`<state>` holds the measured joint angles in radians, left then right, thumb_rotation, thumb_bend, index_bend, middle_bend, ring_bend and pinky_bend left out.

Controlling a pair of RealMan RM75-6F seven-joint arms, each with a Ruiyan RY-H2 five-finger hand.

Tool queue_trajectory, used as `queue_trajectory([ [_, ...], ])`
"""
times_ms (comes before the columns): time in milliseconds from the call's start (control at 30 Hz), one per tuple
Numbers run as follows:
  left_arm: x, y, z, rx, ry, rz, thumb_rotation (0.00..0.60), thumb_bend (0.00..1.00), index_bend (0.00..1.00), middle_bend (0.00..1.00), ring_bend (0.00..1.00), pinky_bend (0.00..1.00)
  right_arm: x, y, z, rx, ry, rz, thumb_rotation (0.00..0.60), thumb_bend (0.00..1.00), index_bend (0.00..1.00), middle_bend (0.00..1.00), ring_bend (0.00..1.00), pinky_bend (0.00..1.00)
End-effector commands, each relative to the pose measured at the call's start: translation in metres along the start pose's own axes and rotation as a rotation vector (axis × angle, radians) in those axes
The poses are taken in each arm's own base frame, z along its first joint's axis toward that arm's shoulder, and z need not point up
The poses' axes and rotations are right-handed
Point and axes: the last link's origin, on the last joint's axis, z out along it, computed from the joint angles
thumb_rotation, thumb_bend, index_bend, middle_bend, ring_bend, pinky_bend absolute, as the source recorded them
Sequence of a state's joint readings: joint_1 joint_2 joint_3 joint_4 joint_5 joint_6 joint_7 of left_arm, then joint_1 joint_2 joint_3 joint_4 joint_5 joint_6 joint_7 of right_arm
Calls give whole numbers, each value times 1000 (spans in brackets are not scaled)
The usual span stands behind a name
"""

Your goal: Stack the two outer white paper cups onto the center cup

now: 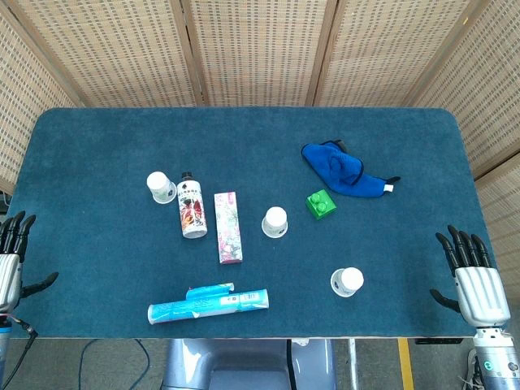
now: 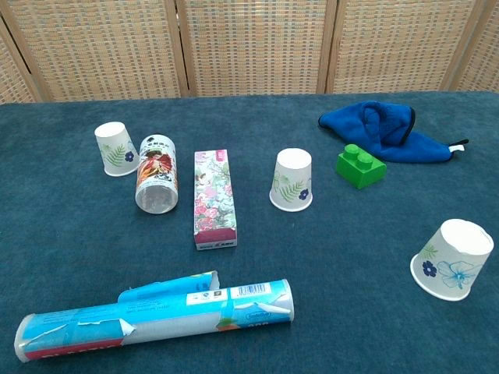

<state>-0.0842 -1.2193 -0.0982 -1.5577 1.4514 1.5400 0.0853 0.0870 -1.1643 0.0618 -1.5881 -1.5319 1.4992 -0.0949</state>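
Note:
Three white paper cups with leaf and flower prints stand upside down on the blue table. The left cup [image 1: 161, 187] [image 2: 116, 149] is beside a bottle. In the middle stands the center cup [image 1: 275, 221] [image 2: 292, 180]. The right cup [image 1: 348, 282] [image 2: 453, 259] is near the front edge. My left hand [image 1: 11, 252] hovers at the table's left edge, fingers apart and holding nothing. My right hand [image 1: 474, 276] hovers at the right edge, fingers spread, empty. Neither hand shows in the chest view.
A printed bottle [image 1: 192, 216] [image 2: 156, 183] lies beside the left cup. A floral box [image 1: 227, 227] [image 2: 214, 199] lies between bottle and center cup. A blue tube [image 1: 208, 303] [image 2: 156, 315] lies near the front. A green brick [image 1: 321, 204] [image 2: 360, 166] and blue cloth [image 1: 341, 168] [image 2: 390, 132] sit back right.

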Motion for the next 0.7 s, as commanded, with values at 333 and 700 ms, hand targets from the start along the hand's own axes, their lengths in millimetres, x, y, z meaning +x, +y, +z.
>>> queue_trajectory([
  [333,-2,1,1,-3,4,-8,600,26,0,0,0,0,-1,-3,-2,18,-7,-1,600,61,83,0,0,0],
  [700,-3,1,3,1,3,-12,600,27,0,0,0,0,-3,-3,-1,13,-21,-8,600,61,84,0,0,0],
])
